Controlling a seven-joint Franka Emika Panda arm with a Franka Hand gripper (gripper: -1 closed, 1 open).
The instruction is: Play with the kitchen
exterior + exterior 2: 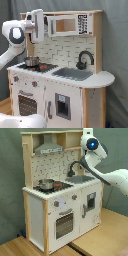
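Note:
The kitchen [60,95] is a white and light-wood toy unit that fills both exterior views. A small metal pot [31,61] stands on the black hob, also seen as the pot [46,184]. The black faucet [85,59] curves over the grey sink [72,74]. The oven door [27,104] and the knobs [34,83] are on the front. My gripper [37,26] hangs high at the upper shelf, well above the pot and touching nothing that I can see. In the second exterior view, my wrist [92,145] sits at the kitchen's top corner.
A toy microwave [67,24] fills the upper shelf at the first exterior view's right. The dotted backsplash [57,50] stands behind the hob. A grey curtain [116,45] hangs behind the kitchen. The wooden tabletop [95,240] lies in front.

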